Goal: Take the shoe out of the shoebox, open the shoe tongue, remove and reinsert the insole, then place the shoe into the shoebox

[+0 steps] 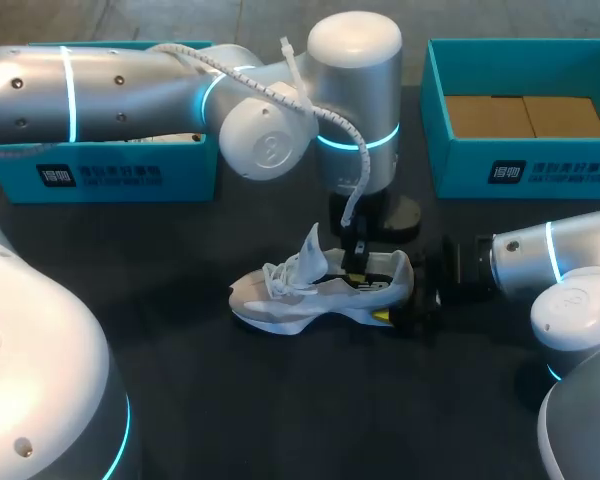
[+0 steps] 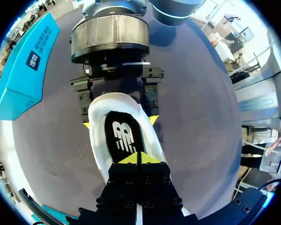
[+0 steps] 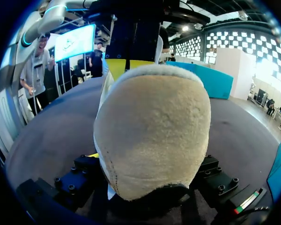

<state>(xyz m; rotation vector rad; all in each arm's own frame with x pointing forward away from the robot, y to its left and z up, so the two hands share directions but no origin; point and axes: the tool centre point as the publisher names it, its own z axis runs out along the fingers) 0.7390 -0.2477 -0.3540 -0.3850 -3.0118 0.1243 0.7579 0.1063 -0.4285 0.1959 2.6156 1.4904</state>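
Judging by the present layout, done so far: white and grey laced sports shoe (image 1: 320, 292) out of the box and upright on the dark table (image 1: 280, 410), at 7 o'clock from the open teal cardboard shoebox (image 1: 450, 165), white tongue (image 1: 312, 250) pulled up. Black insole with white logo (image 2: 124, 137) lying flat inside, so either not removed yet or put back; impossible to say which. Left to do at least: returning the shoe to the box. Right gripper (image 1: 408, 297) clamped on the heel from both sides, at 3 o'clock of the shoe. Left gripper (image 2: 138, 158) down in the shoe opening, yellow tips pressed together with no gap; any insole edge nipped between them not visible. Second teal box (image 1: 100, 172) at 10 o'clock, mostly hidden under the left arm. Toe out of sight in both wrist views.
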